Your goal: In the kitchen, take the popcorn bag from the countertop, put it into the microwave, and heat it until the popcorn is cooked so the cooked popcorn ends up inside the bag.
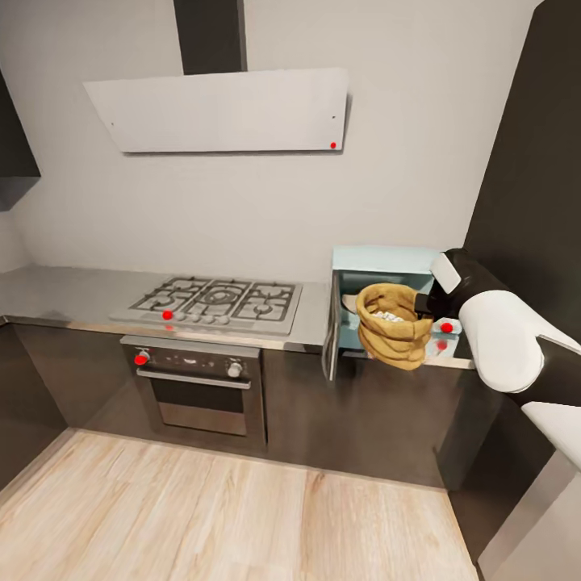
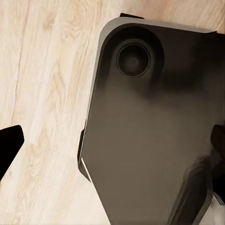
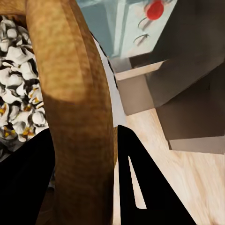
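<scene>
Popcorn bag [image 1: 392,325] sat at the mouth of the microwave [image 1: 379,266], in front of the open cavity, its base level with the front edge of the countertop [image 1: 73,294]. Bag stood roughly upright, long axis vertical with a slight lean, rolled rim and mouth facing up. Whitish popcorn [image 1: 390,317] showed inside the mouth; in the right wrist view the popcorn [image 3: 16,93] was heaped within the sack, some pieces with yellow flecks. No label or writing could be read on the bag from any view.

Right gripper [image 3: 82,183] clenched on the bag's wall [image 3: 75,117], one dark finger on the inside, the other outside. Microwave door [image 1: 329,339] hung open to the left; red dots marked its control panel [image 1: 446,327].

Left gripper: one dark fingertip [image 2: 8,145] seen over the wood floor [image 2: 42,70] beside the robot's dark base [image 2: 150,131]; its state could not be told.

Gas hob [image 1: 214,303] and built-in oven [image 1: 198,387] lay to the left along the counter, the white hood [image 1: 222,109] above.
</scene>
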Available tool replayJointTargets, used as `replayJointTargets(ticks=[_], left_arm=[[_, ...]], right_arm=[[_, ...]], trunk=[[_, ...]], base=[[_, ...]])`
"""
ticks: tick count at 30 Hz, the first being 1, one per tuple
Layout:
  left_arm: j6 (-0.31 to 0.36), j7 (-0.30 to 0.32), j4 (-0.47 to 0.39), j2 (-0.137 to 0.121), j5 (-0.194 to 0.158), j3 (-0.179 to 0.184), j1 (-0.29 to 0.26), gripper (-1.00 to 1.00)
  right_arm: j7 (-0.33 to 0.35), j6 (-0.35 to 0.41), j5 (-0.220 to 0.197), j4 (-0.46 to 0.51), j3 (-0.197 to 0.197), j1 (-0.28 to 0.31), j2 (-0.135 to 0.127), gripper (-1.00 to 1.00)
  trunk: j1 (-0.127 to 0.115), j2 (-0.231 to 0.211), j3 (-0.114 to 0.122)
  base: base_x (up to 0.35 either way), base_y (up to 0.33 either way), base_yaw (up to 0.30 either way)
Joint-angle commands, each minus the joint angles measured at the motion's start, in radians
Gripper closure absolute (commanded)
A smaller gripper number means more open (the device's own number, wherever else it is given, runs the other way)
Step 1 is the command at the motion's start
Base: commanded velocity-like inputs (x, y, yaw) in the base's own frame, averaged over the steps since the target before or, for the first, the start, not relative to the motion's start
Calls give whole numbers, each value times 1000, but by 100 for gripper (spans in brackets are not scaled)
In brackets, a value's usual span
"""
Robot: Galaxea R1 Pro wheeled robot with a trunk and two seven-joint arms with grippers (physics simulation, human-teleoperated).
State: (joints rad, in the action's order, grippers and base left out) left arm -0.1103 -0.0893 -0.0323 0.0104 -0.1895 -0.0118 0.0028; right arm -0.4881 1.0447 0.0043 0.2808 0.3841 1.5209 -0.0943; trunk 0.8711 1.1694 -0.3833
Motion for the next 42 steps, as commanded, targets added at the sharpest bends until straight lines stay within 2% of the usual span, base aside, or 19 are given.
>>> replayJointTargets(ticks=[1,15,35,42], left_arm=[[-2,-2,-1,0,-5,0,0,-100],[-2,-1,-1,0,-5,0,0,-100],[-2,-3,-1,0,-6,-2,0,-100],[-2,-1,-1,0,-5,0,0,-100]], right_arm=[[-4,3,-1,1,6,1,0,100],[-6,3,11,1,1,1,-1,100],[5,3,-9,-15,5,-2,12,100],[5,3,-9,-16,6,-2,12,100]], trunk=[[0,0,-1],[0,0,-1],[0,0,-1],[0,0,-1]], base=[[241,-30,0],[230,-140,0],[9,-5,0],[151,0,0]])
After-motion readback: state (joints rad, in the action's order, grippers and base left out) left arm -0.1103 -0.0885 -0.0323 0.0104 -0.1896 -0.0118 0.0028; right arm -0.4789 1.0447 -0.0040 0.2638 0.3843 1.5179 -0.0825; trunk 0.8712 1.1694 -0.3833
